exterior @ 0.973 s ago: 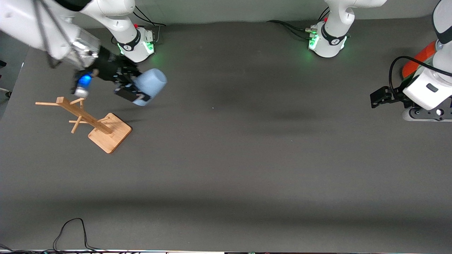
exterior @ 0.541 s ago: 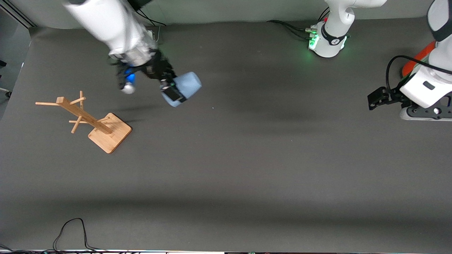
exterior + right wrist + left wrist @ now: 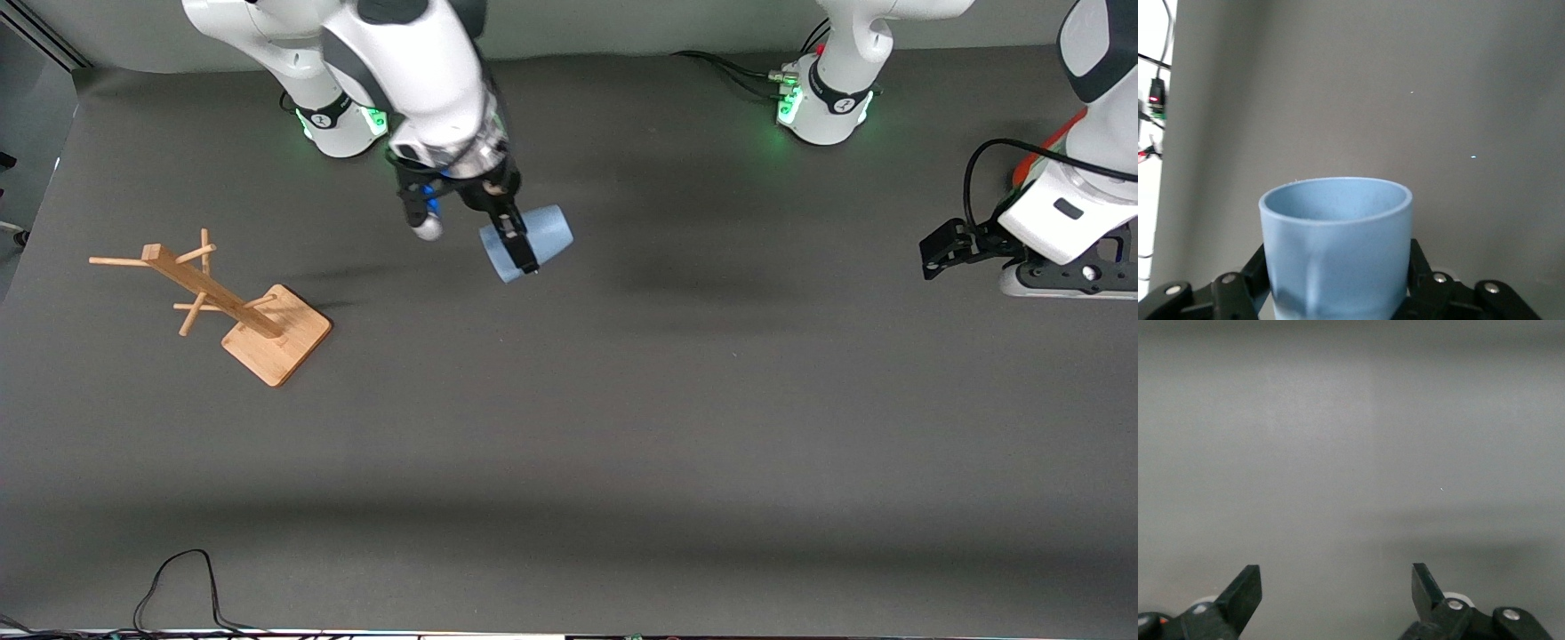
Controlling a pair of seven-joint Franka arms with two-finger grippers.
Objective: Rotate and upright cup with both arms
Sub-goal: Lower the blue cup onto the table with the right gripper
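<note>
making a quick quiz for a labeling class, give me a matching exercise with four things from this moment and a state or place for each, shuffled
Things:
1. cup
2. left gripper
3. wooden rack
4. right gripper

States or places:
A. stands on the table toward the right arm's end
B. open, holding nothing, at the left arm's end of the table
C. light blue, held tilted in the air above the table
D. closed on the cup's wall, over the table between the two arm bases

Pairs: 1-C, 2-B, 3-A, 4-D
</note>
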